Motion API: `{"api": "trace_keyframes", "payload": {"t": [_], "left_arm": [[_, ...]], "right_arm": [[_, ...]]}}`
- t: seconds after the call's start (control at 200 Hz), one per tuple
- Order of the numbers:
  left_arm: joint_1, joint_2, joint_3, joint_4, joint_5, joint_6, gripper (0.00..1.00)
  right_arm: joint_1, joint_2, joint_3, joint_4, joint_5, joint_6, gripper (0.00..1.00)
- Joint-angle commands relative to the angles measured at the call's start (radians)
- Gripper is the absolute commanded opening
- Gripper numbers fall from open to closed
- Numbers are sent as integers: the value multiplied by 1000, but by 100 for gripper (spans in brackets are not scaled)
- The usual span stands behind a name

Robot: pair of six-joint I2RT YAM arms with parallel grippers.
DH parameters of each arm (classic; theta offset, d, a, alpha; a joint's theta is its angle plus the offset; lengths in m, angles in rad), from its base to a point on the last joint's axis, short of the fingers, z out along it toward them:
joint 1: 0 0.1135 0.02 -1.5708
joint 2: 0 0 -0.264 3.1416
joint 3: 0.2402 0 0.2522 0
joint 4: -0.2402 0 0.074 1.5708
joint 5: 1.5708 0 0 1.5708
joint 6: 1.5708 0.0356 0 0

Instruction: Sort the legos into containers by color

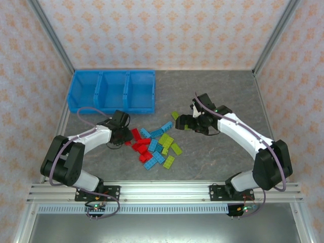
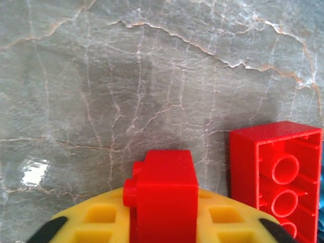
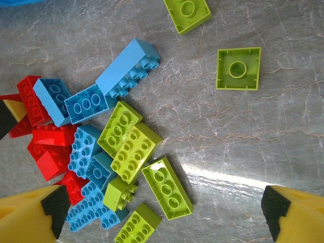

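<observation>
Legos (image 3: pixel 126 147) heaped (studs unreadable); left tool (image 1: pixel 123 135) clamps red brick (image 2: pixel 163 187).

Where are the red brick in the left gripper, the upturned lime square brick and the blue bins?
red brick (image 2: pixel 164 197): left wrist view, side face
lime square brick (image 3: pixel 238 69): right wrist view, hollow underside
blue bins (image 1: pixel 139 108): top external view, front wall

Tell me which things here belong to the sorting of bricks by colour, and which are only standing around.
Belongs to the job: small studded plastic bricks in red, light blue and lime green; one red brick clamped in the left gripper; open right gripper; bright blue plastic three-bin tray.
Just around: grey marbled table top; patterned wallpaper walls; aluminium frame rail.
</observation>
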Motion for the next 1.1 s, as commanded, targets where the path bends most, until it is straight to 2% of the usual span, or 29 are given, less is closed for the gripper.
{"api": "trace_keyframes", "payload": {"t": [0.0, 0.08, 0.195, 0.25, 0.34, 0.435, 0.601, 0.726, 0.881, 0.961, 1.041, 1.096], "left_arm": [[-3, -28, -15, -5, -20, 0, 13], [-3, -134, 23, -73, -76, 15, 11], [12, -283, 130, -169, -264, 64, 11], [46, -311, 194, -195, -348, 92, 11], [145, -291, 294, -180, -399, 127, 11], [251, -199, 407, -139, -431, 128, 11], [393, 74, 671, -125, -342, 61, 11], [456, 316, 922, -207, -347, 45, 9], [532, 570, 1216, -353, -252, -4, 10], [562, 652, 1308, -398, -213, -19, 16], [574, 703, 1372, -438, -176, -6, 31], [573, 705, 1383, -445, -160, 5, 35]], "right_arm": [[5, -23, -15, -20, 32, 13, 99], [4, -29, -12, -24, 37, 12, 99], [4, -31, -3, -19, 45, 11, 99], [4, -29, 4, -20, 47, 12, 99], [4, -33, 12, -21, 51, 20, 99], [4, -52, -2, -7, 56, 38, 99], [5, -95, -15, -22, 79, 56, 99], [4, -139, -38, -27, 103, 69, 99], [4, -177, -59, -33, 124, 84, 99], [4, -195, -68, -40, 132, 90, 99], [4, -211, -75, -44, 141, 94, 99], [4, -218, -81, -40, 151, 96, 99]]}}
